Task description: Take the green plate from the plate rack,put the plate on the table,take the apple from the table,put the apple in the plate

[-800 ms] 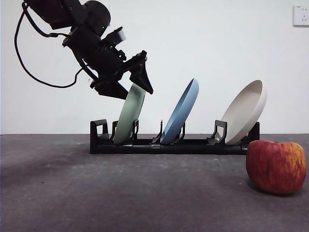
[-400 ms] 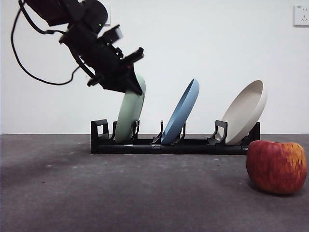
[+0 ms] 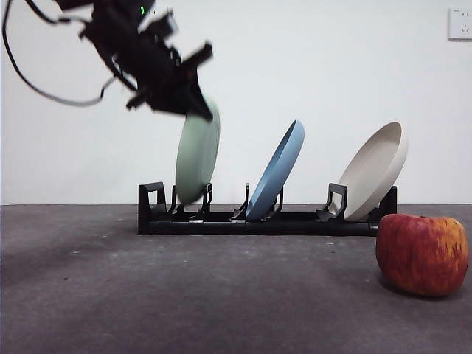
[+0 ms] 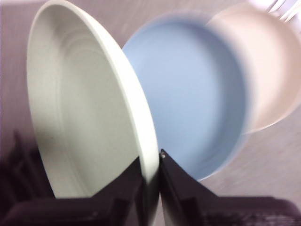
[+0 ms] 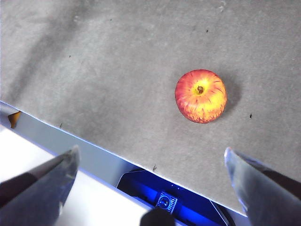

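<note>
The pale green plate (image 3: 198, 156) stands upright at the left end of the black plate rack (image 3: 258, 220), its lower edge at about the height of the slot tops. My left gripper (image 3: 199, 103) is shut on its top rim. In the left wrist view the jaws pinch the green plate's rim (image 4: 149, 165), midway between the fingertips (image 4: 150, 162). The red apple (image 3: 422, 254) lies on the dark grey table (image 3: 184, 295) at the front right. My right gripper (image 5: 150, 155) is open, high above the apple (image 5: 201, 95).
A blue plate (image 3: 276, 171) leans in the middle of the rack and a cream-white plate (image 3: 376, 171) at its right end. Both also show behind the green plate in the left wrist view, blue (image 4: 197, 103) and cream (image 4: 263, 61). The table edge (image 5: 94, 141) runs below the right gripper.
My left gripper has closed on the green plate's rim and risen up and left. The plate has gone from leaning right to nearly upright and lifted in its slot.
</note>
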You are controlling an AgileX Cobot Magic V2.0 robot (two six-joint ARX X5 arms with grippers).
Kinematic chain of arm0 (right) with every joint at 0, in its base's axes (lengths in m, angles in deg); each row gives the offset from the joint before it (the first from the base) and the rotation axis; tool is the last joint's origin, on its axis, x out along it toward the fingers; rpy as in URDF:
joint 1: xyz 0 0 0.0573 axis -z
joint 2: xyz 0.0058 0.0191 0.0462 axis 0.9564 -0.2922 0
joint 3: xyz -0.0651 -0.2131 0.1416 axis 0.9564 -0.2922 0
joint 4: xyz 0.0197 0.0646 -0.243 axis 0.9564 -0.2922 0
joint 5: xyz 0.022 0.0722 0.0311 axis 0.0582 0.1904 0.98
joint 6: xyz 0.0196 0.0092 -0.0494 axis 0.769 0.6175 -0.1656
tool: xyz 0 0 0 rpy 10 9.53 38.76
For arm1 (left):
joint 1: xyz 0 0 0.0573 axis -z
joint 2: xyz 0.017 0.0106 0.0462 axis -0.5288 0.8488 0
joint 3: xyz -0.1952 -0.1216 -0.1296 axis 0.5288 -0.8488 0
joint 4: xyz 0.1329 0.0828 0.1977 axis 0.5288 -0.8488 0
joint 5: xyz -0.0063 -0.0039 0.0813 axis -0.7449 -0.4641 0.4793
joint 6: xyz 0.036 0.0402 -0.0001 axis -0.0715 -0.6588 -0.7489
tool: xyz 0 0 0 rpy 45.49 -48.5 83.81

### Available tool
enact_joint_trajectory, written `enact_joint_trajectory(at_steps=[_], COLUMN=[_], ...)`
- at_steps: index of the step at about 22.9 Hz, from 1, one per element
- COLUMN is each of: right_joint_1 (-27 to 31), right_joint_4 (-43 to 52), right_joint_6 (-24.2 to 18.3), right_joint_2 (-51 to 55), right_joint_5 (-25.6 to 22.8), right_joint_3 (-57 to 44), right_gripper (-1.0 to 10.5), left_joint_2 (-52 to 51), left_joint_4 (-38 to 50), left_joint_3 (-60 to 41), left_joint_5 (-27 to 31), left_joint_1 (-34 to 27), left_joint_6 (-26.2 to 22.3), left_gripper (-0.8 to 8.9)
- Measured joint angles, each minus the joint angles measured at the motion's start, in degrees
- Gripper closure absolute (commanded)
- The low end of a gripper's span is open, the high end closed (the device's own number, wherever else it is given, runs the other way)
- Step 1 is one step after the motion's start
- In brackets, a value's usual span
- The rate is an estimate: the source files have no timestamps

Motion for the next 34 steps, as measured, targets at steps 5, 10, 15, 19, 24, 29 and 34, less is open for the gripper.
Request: enact_joint_trajectory(at_steps=[5,10,15,19,24,29,34], right_joint_1=[0.0,0.0,0.0,0.0,0.0,0.0,0.0], right_joint_4=[0.0,0.0,0.0,0.0,0.0,0.0,0.0], right_joint_6=[0.0,0.0,0.0,0.0,0.0,0.0,0.0], right_joint_2=[0.0,0.0,0.0,0.0,0.0,0.0,0.0], right_joint_5=[0.0,0.0,0.0,0.0,0.1,0.1,0.1], right_joint_3=[0.0,0.0,0.0,0.0,0.0,0.0,0.0], right_gripper=[3.2,3.2,3.2,3.2,3.2,3.2,3.2], left_joint_2=[-6.9,-13.8,-21.7,-25.9,-25.4,-25.0,-24.5], left_joint_4=[-1.4,-9.3,-20.7,-28.9,-39.2,-39.5,-32.6], left_joint_3=[0.0,0.0,0.0,0.0,-0.2,-6.6,-17.2], left_joint_5=[-0.4,0.1,9.2,19.8,32.6,41.3,47.2], left_joint_1=[0.4,0.9,5.6,11.8,20.8,29.3,35.6], left_joint_6=[0.0,-1.4,-7.5,-13.3,-17.7,-19.0,-19.6], left_gripper=[8.22,8.21,8.21,8.20,8.19,8.19,8.19])
